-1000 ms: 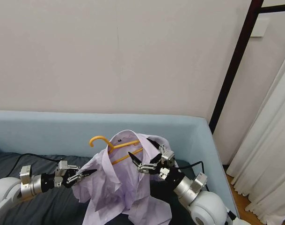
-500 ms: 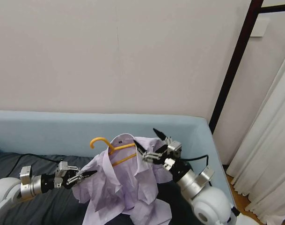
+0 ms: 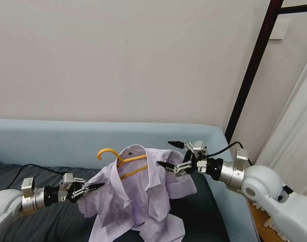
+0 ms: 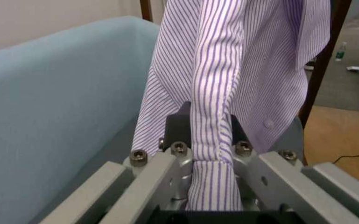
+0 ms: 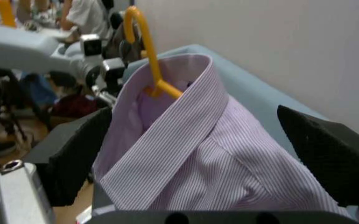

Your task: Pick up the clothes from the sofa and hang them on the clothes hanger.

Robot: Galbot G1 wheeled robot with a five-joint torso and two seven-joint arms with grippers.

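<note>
- Your left gripper [image 3: 96,187] is clenched on a fold of the striped shirt [image 3: 143,201], at the shirt's left edge.
- Your right gripper [image 3: 165,154] is spread wide, its pads on either side of the shirt's shoulder by the collar. You cannot tell whether they touch the cloth.
- The shirt sits on the yellow hanger [image 3: 114,153] in front of the sofa [image 3: 42,141] back.
- The shirt covers most of the hanger's arms.

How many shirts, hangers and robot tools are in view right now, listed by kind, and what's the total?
Shirts: 1, the purple striped shirt
Hangers: 1, the orange hanger
Tools: 2, the left tool and the right tool
Total: 4
</note>
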